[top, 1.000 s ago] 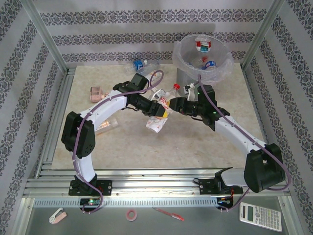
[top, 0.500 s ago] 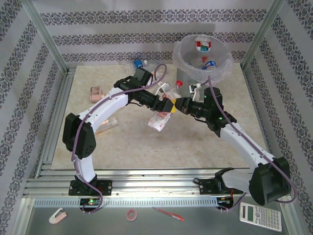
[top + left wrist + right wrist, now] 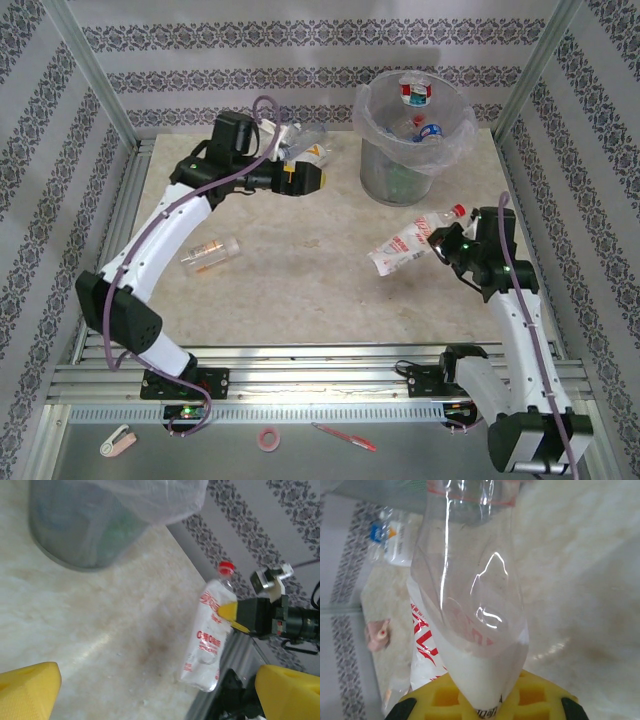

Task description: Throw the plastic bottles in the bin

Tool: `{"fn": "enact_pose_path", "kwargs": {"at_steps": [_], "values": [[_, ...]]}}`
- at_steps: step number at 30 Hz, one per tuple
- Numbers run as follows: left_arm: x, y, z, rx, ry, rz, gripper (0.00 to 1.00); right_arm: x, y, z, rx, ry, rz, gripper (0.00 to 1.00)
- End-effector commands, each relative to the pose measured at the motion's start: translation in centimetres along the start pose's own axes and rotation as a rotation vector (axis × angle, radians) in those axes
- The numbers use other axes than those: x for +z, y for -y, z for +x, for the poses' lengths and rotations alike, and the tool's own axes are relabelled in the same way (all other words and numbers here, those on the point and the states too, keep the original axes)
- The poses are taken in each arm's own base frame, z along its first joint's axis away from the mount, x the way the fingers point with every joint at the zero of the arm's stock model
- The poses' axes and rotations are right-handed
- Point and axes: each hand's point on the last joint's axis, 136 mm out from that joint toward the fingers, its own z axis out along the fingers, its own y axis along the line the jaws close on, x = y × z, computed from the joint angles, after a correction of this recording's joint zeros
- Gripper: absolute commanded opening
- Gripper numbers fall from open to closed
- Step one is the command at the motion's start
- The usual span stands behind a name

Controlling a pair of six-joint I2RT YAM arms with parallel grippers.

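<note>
Red-labelled bottle (image 3: 403, 244), crumpled and red-capped, now hangs above the table (image 3: 300, 300) on the right side, just near of the bin (image 3: 392, 182) and apart from it, its base pointing left and its cap toward the right wall. A second ago it sat between both grippers at mid-table; since then it has passed across, and the right gripper (image 3: 437, 243) alone carries it, its yellow fingers pinching the bottle near the neck. The left gripper (image 3: 308, 178) has let go and drawn back to the far left, its fingers (image 3: 27, 690) spread wide with nothing between them. The handover looks complete, so what remains for this bottle is most likely a lift over the bin's bagged rim and a release. The right arm is folded back toward the near right with the wrist turned left; the left arm stretches from its base to the far side, wrist pointing right. Two bottles (image 3: 413, 93) already lie in the bin. An orange-labelled bottle (image 3: 209, 254) lies on the table at the left, and a blue-labelled bottle (image 3: 395, 537) rests by the far wall, both still to be collected.
</note>
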Motion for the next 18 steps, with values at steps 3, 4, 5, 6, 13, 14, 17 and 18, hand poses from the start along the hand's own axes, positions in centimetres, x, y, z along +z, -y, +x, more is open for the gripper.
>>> {"fn": "enact_pose_path", "kwargs": {"at_steps": [3,4,5,6,13,14,17,18], "values": [[-1.6,-1.9,0.5,0.032,-0.005,-0.152,1.0,-3.2,-5.9,-4.3,-0.047,0.083,-0.102,0.0],[-1.8,-2.2,0.6,0.031,-0.007,-0.166,1.0,-4.1,-8.8,-6.2,-0.079,0.119,-0.154,0.0],[-1.9,-2.5,0.7,0.026,-0.01,-0.18,1.0,-5.3,-11.7,-8.3,-0.117,0.161,-0.205,0.0],[-1.9,-2.8,0.8,0.022,-0.01,-0.192,1.0,-6.2,-14.3,-10.3,-0.143,0.194,-0.241,0.0],[-2.2,-5.6,2.6,-0.059,-0.031,-0.281,1.0,-6.4,-24.1,-19.2,-0.233,0.207,-0.317,0.54],[-2.4,-5.9,3.0,-0.065,-0.033,-0.29,1.0,-5.9,-23.9,-19.4,-0.225,0.206,-0.324,0.63],[-2.8,-6.9,4.0,-0.087,-0.045,-0.321,1.0,-5.7,-23.1,-19.5,-0.206,0.238,-0.326,0.75],[-2.9,-7.3,4.3,-0.096,-0.05,-0.332,1.0,-5.8,-23.0,-19.4,-0.216,0.245,-0.322,0.78]]}}
